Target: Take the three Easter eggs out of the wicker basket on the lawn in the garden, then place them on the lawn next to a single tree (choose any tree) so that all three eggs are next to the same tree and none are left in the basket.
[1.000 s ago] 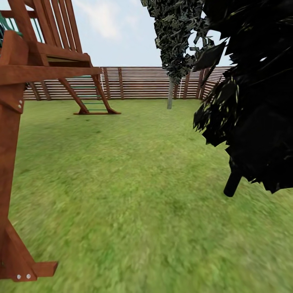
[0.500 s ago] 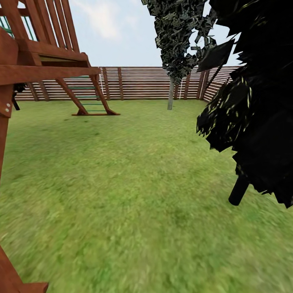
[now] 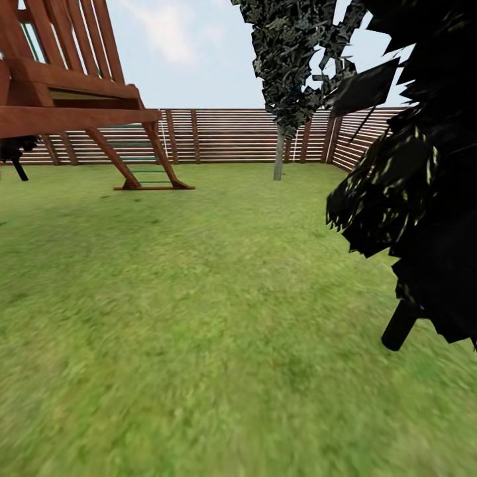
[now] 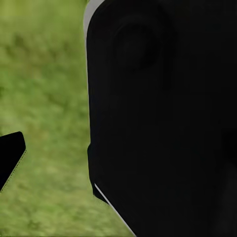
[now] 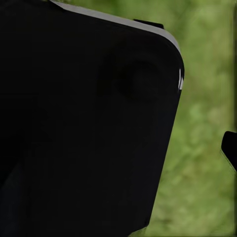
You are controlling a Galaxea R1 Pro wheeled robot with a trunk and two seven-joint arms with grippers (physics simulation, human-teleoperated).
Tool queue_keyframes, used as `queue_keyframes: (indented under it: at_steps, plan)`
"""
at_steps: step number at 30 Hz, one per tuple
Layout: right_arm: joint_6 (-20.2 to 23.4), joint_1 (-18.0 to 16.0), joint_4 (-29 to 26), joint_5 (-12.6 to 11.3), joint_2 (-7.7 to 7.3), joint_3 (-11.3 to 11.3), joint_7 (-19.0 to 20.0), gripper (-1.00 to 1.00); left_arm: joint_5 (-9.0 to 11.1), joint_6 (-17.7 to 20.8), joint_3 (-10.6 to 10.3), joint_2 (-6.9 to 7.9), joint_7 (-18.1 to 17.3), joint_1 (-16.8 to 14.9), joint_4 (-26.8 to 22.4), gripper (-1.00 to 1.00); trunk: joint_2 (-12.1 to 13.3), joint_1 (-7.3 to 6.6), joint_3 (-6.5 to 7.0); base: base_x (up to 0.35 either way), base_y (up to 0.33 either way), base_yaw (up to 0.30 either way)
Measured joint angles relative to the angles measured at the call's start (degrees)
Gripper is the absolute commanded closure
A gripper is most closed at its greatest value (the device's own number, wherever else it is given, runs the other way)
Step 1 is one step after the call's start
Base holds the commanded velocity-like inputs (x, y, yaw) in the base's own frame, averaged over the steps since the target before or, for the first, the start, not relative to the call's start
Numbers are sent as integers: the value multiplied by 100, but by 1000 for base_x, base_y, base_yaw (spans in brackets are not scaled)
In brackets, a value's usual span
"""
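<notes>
Well, we're rolling across the lawn (image 3: 218, 318), a tree (image 3: 278, 156) ahead by the fence (image 3: 218, 136), a wooden play frame (image 3: 73, 99) to the left. Basket and eggs aren't visible. Can't tell either gripper's state. Best bet: scan slowly for the basket.

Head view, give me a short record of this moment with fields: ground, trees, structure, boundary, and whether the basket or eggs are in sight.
ground: lawn, green with yellowish patches
near tree: dark trunk and black foliage, at right
far tree: pale trunk by the fence
structure: wooden play frame with ladder, upper left
boundary: brown slatted fence
basket, eggs: not in sight here
</notes>
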Motion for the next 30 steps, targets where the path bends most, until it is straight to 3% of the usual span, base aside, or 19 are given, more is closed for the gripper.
queue_keyframes:
  at_steps: [30]
  plan:
    - [0, 0, 0, 0, 0, 1, 0, -100, 0, 1, 1, 0, 0, 0, 3, -100, 0, 0, 0, 323, 0, 0]
